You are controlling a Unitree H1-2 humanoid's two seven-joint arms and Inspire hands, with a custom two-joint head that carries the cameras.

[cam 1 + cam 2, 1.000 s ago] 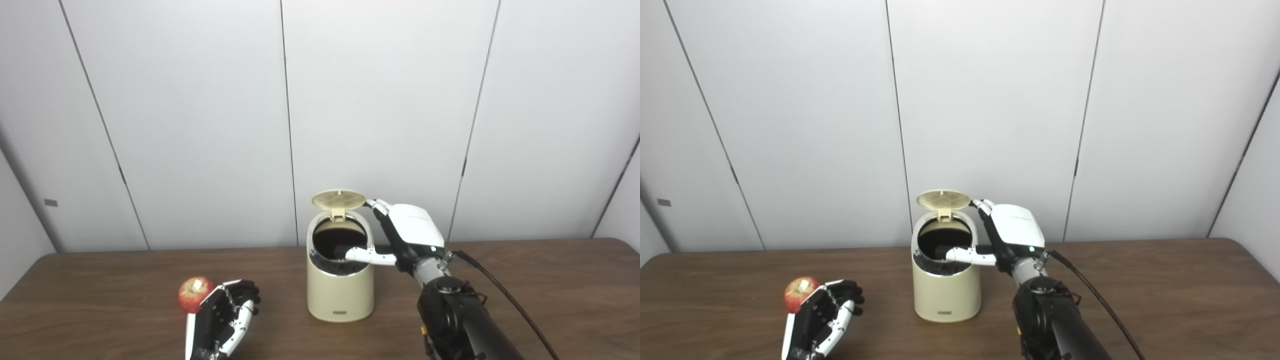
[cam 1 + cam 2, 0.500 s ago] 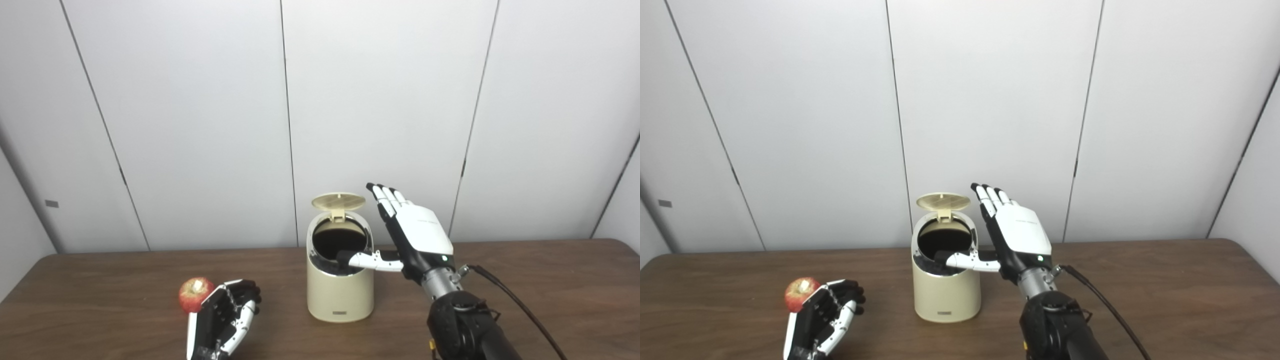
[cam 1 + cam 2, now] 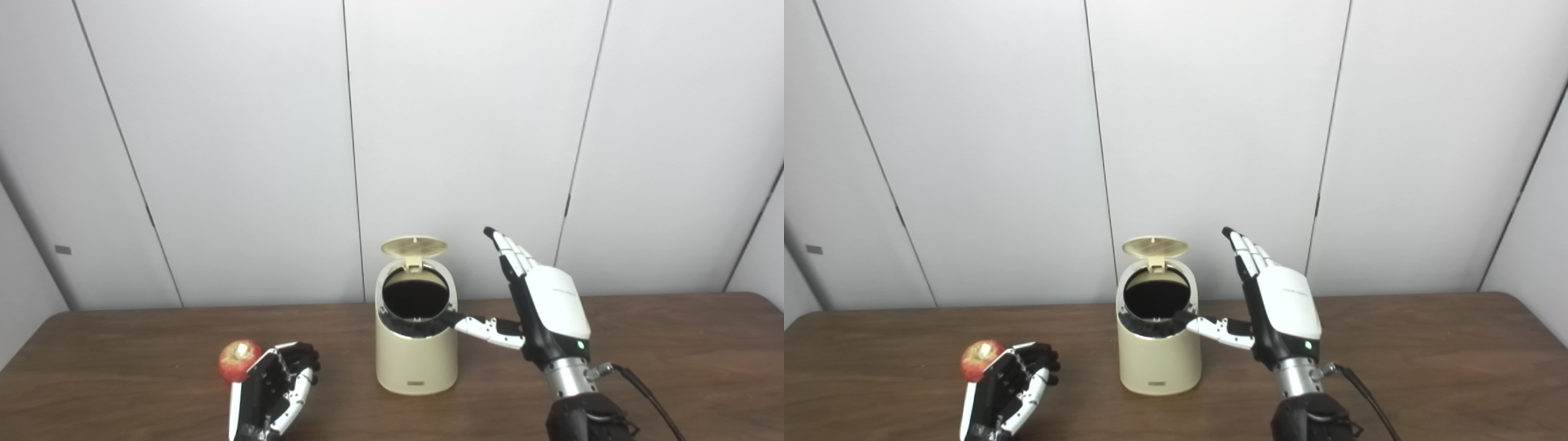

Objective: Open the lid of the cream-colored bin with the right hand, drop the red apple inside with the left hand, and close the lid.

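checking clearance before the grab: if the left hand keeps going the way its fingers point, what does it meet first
Probably nothing close. The left hand points up and right, with the red apple beside it on its left and the cream bin well off to the right. Depth is unclear.

Cream bin [image 3: 416, 358], grid-patterned lid [image 3: 414, 247], dark inside; red apple [image 3: 237, 360]; brown wood-grain desk [image 3: 674, 367]; black-and-white hands; grey panelled wall [image 3: 245, 153].

The right hand [image 3: 548, 306] is covered by a white back plate over black sides, with white-and-black segmented fingers and a small green light near the metal wrist. A black cable is attached there. The left hand [image 3: 269, 392] is black with white trim.
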